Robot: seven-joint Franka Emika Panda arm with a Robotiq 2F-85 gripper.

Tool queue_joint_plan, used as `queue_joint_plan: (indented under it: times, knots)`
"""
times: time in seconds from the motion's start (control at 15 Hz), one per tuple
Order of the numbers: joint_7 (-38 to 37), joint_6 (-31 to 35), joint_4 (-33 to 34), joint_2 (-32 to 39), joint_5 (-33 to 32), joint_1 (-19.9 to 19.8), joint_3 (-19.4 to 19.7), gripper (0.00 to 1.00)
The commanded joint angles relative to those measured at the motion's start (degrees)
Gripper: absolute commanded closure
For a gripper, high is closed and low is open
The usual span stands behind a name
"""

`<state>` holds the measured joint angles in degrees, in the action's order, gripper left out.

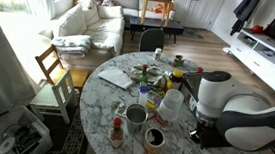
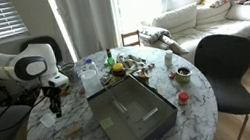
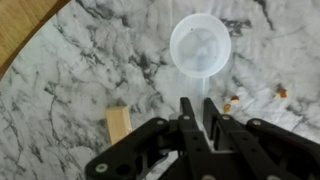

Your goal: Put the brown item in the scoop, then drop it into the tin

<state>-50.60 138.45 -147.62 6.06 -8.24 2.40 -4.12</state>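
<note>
In the wrist view the white scoop (image 3: 200,45) lies with its round bowl on the marble table (image 3: 90,60), its handle running back between my fingers. My gripper (image 3: 200,102) is shut on that handle. The brown item (image 3: 118,124), a small tan block, lies flat on the marble to the left of the fingers, apart from the scoop. In an exterior view the tin (image 1: 136,115), a silver can, stands upright near the table's middle, to the left of my gripper (image 1: 197,132). In an exterior view my gripper (image 2: 54,106) points down near the table's left edge.
A white cup (image 1: 170,102), a dark mug (image 1: 154,139), a small bottle (image 1: 116,133) and several jars crowd the table round the tin. A dark grey box (image 2: 127,115) lies on the table. Small crumbs (image 3: 232,102) lie by the fingers. The table's edge (image 3: 40,40) is close.
</note>
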Motion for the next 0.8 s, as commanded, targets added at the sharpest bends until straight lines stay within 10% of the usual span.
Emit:
queue_joint_plan:
  times: [0.0, 0.07, 0.13, 0.73]
  knots:
    - [0.20, 3.03, -0.73, 1.75, 0.54, 1.08, 1.30, 0.96]
    - [-0.22, 3.16, -0.65, 1.95, 0.40, 1.20, 1.49, 0.96]
    - [-0.67, 3.32, -0.74, 1.78, 0.05, 1.31, 1.74, 0.59]
    - [10.55, 0.30, -2.81, -9.09, 6.33, 0.33, 1.44, 0.01]
